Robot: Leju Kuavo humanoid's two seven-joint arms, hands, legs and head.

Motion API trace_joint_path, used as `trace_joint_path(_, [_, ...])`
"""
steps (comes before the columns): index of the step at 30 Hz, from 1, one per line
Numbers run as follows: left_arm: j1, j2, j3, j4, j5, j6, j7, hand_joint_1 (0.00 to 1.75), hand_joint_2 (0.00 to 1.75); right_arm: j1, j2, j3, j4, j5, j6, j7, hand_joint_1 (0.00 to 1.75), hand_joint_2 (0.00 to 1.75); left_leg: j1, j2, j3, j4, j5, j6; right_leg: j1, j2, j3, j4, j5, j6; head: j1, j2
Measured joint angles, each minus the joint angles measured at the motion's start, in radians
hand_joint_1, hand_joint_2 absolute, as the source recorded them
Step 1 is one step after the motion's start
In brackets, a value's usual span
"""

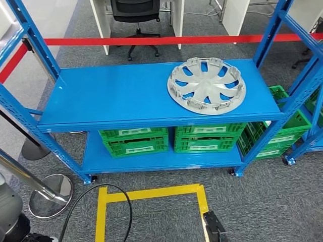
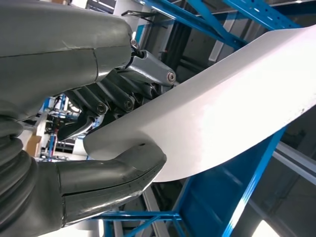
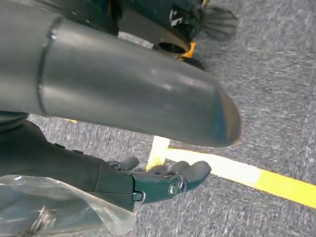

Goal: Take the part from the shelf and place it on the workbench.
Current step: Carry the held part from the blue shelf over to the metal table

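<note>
Hubcap (image 1: 206,85) lies flat, ribbed side up, on the right half of the top board of the blue shelf (image 1: 114,96), near its right uprights and untouched by either hand. On the lower board two stacks of green crates (image 1: 134,140) stand side by side, and more green crates (image 1: 278,136) sit on the neighbouring rack to the right. Red barrier tape (image 1: 152,40) runs behind the shelf, with a black office chair (image 1: 136,20) beyond it. Yellow floor tape (image 1: 152,193) marks a square on the grey carpet in front of the shelf, and a black cable (image 1: 95,201) curves across its left corner. Left hand (image 2: 111,123): the thumb and the dark fingers (image 2: 100,101) lie on opposite sides of a white curved sheet (image 2: 223,108). I cannot tell whether they clamp it or merely frame it. Blue rack beams (image 2: 238,197) show behind that sheet. Right hand (image 3: 164,180) hangs over the carpet near a yellow line (image 3: 260,180), its fingers stretched out nearly straight, apart from the thumb, with nothing between them.
</note>
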Motion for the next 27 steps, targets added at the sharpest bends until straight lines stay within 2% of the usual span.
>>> trace_joint_path(1, [0.001, 0.001, 0.000, 0.000, 0.000, 0.000, 0.000, 1.75, 1.75, 0.000, 0.000, 0.000, 0.000, 0.002, -0.004, -0.007, 0.00, 0.00, 0.004, 0.000, -0.006, 0.057, -0.025, -0.005, 0.000, -0.001, -0.012, 0.002, 0.011, 0.001, 0.000, 0.000])
trace_joint_path(2, [0.001, 0.002, 0.000, 0.000, -0.002, 0.000, 0.000, 1.75, 1.75, 0.000, 0.000, 0.000, 0.000, 0.004, -0.007, -0.016, 0.00, 0.00, 0.007, 0.000, 0.000, 0.087, -0.026, -0.008, 0.000, -0.002, -0.025, 0.006, 0.020, 0.002, 0.000, 0.000])
trace_joint_path(3, [0.002, 0.002, 0.001, 0.000, -0.004, 0.000, 0.000, 1.75, 1.75, 0.000, 0.000, 0.000, 0.000, 0.006, -0.010, -0.025, 0.00, 0.00, 0.010, 0.000, 0.021, 0.080, -0.007, -0.010, 0.000, -0.002, -0.040, 0.011, 0.029, 0.004, 0.000, 0.000])
trace_joint_path(4, [0.002, 0.003, 0.001, 0.000, -0.006, 0.000, -0.001, 1.75, 1.75, 0.000, 0.000, 0.000, 0.000, 0.008, -0.011, -0.033, 0.00, 0.00, 0.013, 0.000, 0.059, 0.037, 0.022, -0.011, -0.001, -0.002, -0.055, 0.018, 0.035, 0.007, 0.000, 0.000])
trace_joint_path(5, [0.002, 0.004, 0.001, -0.001, -0.008, -0.001, -0.001, 1.75, 1.75, 0.000, 0.000, 0.000, 0.000, 0.010, -0.011, -0.040, 0.00, 0.00, 0.015, -0.001, 0.108, -0.034, 0.045, -0.011, -0.002, -0.002, -0.068, 0.025, 0.040, 0.010, 0.000, 0.000])
trace_joint_path(6, [0.003, 0.004, 0.001, -0.002, -0.010, -0.001, -0.001, 1.75, 1.75, 0.000, 0.000, 0.000, 0.000, 0.012, -0.011, -0.046, 0.00, 0.00, 0.014, -0.002, 0.158, -0.112, 0.053, -0.008, -0.001, -0.001, -0.080, 0.032, 0.045, 0.015, 0.000, 0.000])
trace_joint_path(7, [0.003, 0.005, 0.001, -0.003, -0.011, -0.001, -0.002, 1.75, 1.75, 0.000, 0.000, 0.000, 0.000, 0.013, -0.011, -0.051, 0.00, 0.00, 0.013, -0.003, 0.193, -0.171, 0.053, -0.004, -0.001, 0.000, -0.088, 0.037, 0.052, 0.021, 0.001, 0.000])
trace_joint_path(8, [0.005, 0.005, 0.002, -0.005, -0.013, 0.000, -0.002, 1.75, 1.75, -0.001, 0.000, 0.000, 0.000, 0.014, -0.013, -0.056, 0.00, 0.00, 0.010, -0.004, 0.211, -0.208, 0.048, 0.002, -0.001, 0.001, -0.094, 0.040, 0.059, 0.028, 0.001, 0.000])
trace_joint_path(9, [0.006, 0.006, 0.002, -0.006, -0.015, 0.000, -0.002, 1.75, 1.75, 0.000, 0.000, 0.000, 0.000, 0.014, -0.015, -0.060, 0.00, 0.00, 0.006, -0.005, 0.212, -0.219, 0.045, 0.009, -0.001, 0.002, -0.099, 0.040, 0.068, 0.035, 0.001, 0.000])
trace_joint_path(11, [0.010, 0.006, 0.003, -0.008, -0.016, 0.001, -0.003, 1.75, 1.75, 0.001, 0.000, 0.000, 0.001, 0.015, -0.019, -0.066, 0.00, 0.00, 0.005, -0.003, 0.194, -0.221, 0.062, 0.026, -0.005, 0.004, -0.106, 0.040, 0.074, 0.049, 0.000, 0.000])
trace_joint_path(12, [0.011, 0.006, 0.003, -0.009, -0.017, 0.002, -0.003, 1.75, 1.75, 0.002, 0.000, 0.000, 0.001, 0.015, -0.020, -0.068, 0.00, 0.00, 0.005, -0.001, 0.184, -0.224, 0.073, 0.036, -0.006, 0.006, -0.117, 0.054, 0.054, 0.054, 0.001, 0.000])
trace_joint_path(13, [0.012, 0.006, 0.004, -0.011, -0.017, 0.002, -0.003, 1.75, 1.75, 0.003, 0.000, 0.000, 0.001, 0.015, -0.021, -0.068, 0.00, 0.00, 0.006, 0.001, 0.171, -0.228, 0.086, 0.045, -0.006, 0.009, -0.132, 0.084, 0.017, 0.057, 0.002, 0.000])
trace_joint_path(15, [0.014, 0.005, 0.005, -0.013, -0.017, 0.003, -0.003, 1.75, 1.75, 0.002, 0.000, 0.000, 0.001, 0.015, -0.021, -0.069, 0.00, 0.00, 0.004, 0.003, 0.141, -0.228, 0.111, 0.055, -0.006, 0.011, -0.167, 0.201, -0.090, 0.060, 0.006, 0.000])
trace_joint_path(16, [0.015, 0.005, 0.006, -0.013, -0.017, 0.003, -0.003, 1.75, 1.75, 0.002, 0.000, 0.000, 0.001, 0.015, -0.020, -0.069, 0.00, 0.00, 0.001, 0.003, 0.124, -0.226, 0.123, 0.056, -0.006, 0.011, -0.179, 0.265, -0.123, 0.060, 0.007, 0.000])
trace_joint_path(17, [0.016, 0.005, 0.006, -0.013, -0.017, 0.003, -0.003, 1.75, 1.75, 0.001, 0.000, 0.000, 0.001, 0.015, -0.019, -0.068, 0.00, 0.00, -0.001, 0.003, 0.107, -0.224, 0.135, 0.056, -0.006, 0.011, -0.179, 0.312, -0.134, 0.060, 0.007, 0.000])
trace_joint_path(18, [0.018, 0.006, 0.007, -0.013, -0.017, 0.004, -0.003, 1.75, 1.75, 0.001, -0.001, 0.000, 0.001, 0.015, -0.016, -0.066, 0.00, 0.00, -0.004, 0.003, 0.091, -0.221, 0.146, 0.056, -0.006, 0.011, -0.166, 0.329, -0.118, 0.059, 0.007, 0.000])
trace_joint_path(19, [0.019, 0.006, 0.007, -0.013, -0.017, 0.005, -0.003, 1.75, 1.75, 0.001, -0.001, 0.000, 0.001, 0.015, -0.013, -0.063, 0.00, 0.00, -0.005, 0.003, 0.076, -0.218, 0.156, 0.055, -0.006, 0.011, -0.132, 0.306, -0.088, 0.056, 0.007, 0.000])
trace_joint_path(20, [0.020, 0.006, 0.008, -0.014, -0.017, 0.005, -0.003, 1.75, 1.75, 0.000, -0.001, 0.000, 0.001, 0.015, -0.011, -0.061, 0.00, 0.00, -0.007, 0.003, 0.062, -0.214, 0.166, 0.054, -0.005, 0.011, -0.082, 0.250, -0.059, 0.052, 0.007, 0.000])
trace_joint_path(21, [0.020, 0.006, 0.008, -0.014, -0.017, 0.006, -0.003, 1.75, 1.75, -0.002, -0.001, 0.000, 0.001, 0.016, -0.009, -0.060, 0.00, 0.00, -0.010, 0.003, 0.050, -0.209, 0.175, 0.051, -0.003, 0.010, -0.019, 0.168, -0.049, 0.047, 0.007, 0.000])
trace_joint_path(22, [0.020, 0.006, 0.008, -0.015, -0.017, 0.007, -0.003, 1.75, 1.75, -0.004, -0.001, 0.000, 0.001, 0.016, -0.008, -0.059, 0.00, 0.00, -0.011, 0.003, 0.041, -0.204, 0.184, 0.047, -0.001, 0.010, 0.039, 0.086, -0.053, 0.043, 0.006, 0.000])
trace_joint_path(23, [0.021, 0.006, 0.009, -0.016, -0.017, 0.008, -0.003, 1.75, 1.75, -0.006, -0.001, 0.000, 0.001, 0.016, -0.007, -0.058, 0.00, 0.00, -0.012, 0.003, 0.035, -0.202, 0.193, 0.043, 0.001, 0.010, 0.075, 0.026, -0.065, 0.040, 0.006, 0.000])
trace_joint_path(24, [0.022, 0.006, 0.009, -0.017, -0.017, 0.008, -0.003, 1.75, 1.75, -0.007, -0.001, 0.000, 0.001, 0.016, -0.007, -0.058, 0.00, 0.00, -0.012, 0.004, 0.031, -0.202, 0.203, 0.037, 0.004, 0.010, 0.092, -0.009, -0.076, 0.037, 0.006, 0.000])
trace_joint_path(25, [0.023, 0.007, 0.009, -0.018, -0.017, 0.008, -0.003, 1.75, 1.75, -0.006, -0.001, 0.000, 0.001, 0.016, -0.006, -0.056, 0.00, 0.00, -0.011, 0.004, 0.028, -0.203, 0.213, 0.031, 0.004, 0.010, 0.088, -0.018, -0.074, 0.034, 0.006, 0.000])
trace_joint_path(26, [0.024, 0.007, 0.009, -0.019, -0.017, 0.009, -0.003, 1.75, 1.75, -0.004, -0.001, 0.000, 0.001, 0.016, -0.006, -0.053, 0.00, 0.00, -0.009, 0.004, 0.024, -0.203, 0.213, 0.025, 0.004, 0.009, 0.076, -0.017, -0.066, 0.029, 0.006, 0.000])
trace_joint_path(27, [0.026, 0.007, 0.010, -0.019, -0.017, 0.009, -0.003, 1.75, 1.75, -0.003, -0.001, 0.000, 0.001, 0.016, -0.005, -0.050, 0.00, 0.00, -0.008, 0.002, 0.018, -0.193, 0.195, 0.018, 0.003, 0.006, 0.066, -0.017, -0.056, 0.022, 0.005, 0.000])
